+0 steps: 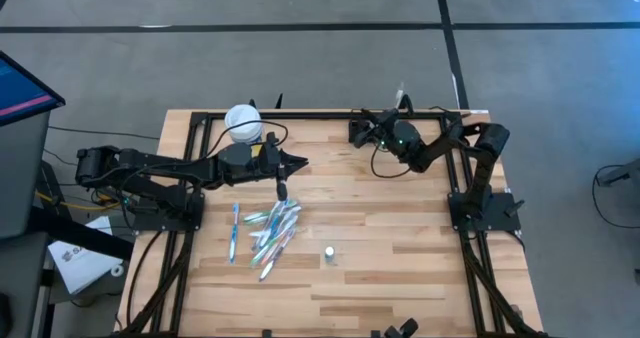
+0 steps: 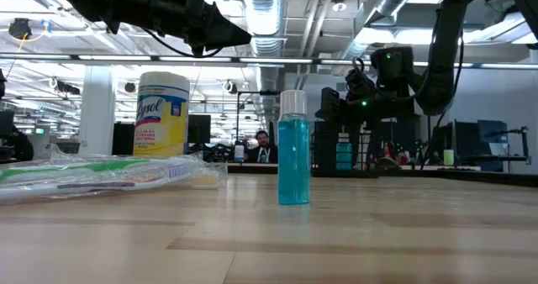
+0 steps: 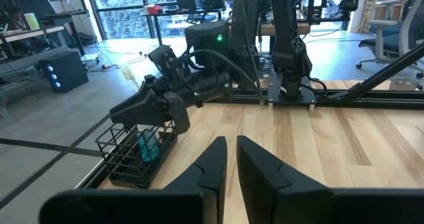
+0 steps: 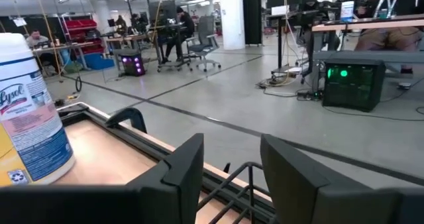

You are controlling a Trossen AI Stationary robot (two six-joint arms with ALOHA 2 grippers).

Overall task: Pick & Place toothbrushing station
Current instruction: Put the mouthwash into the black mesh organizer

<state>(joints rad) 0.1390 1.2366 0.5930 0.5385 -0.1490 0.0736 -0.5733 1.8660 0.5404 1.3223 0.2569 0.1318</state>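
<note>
The toothbrushing station, a small black wire caddy with a blue bottle inside, stands at the table's far edge, right of the middle. My right gripper reaches level to it from the right, at the caddy's wire rim. My left gripper hovers above the table's middle left, shut with nothing in it, pointing toward the caddy. My right gripper stands over the caddy's top rim with wire between its fingers. I cannot tell whether the fingers touch the wire. The caddy rests on the table.
A white round tub with a yellow label stands at the far edge behind the left gripper. Several wrapped toothbrushes lie in a pile at the middle left. A small blue bottle stands upright near the middle. A black frame rail runs along the far edge.
</note>
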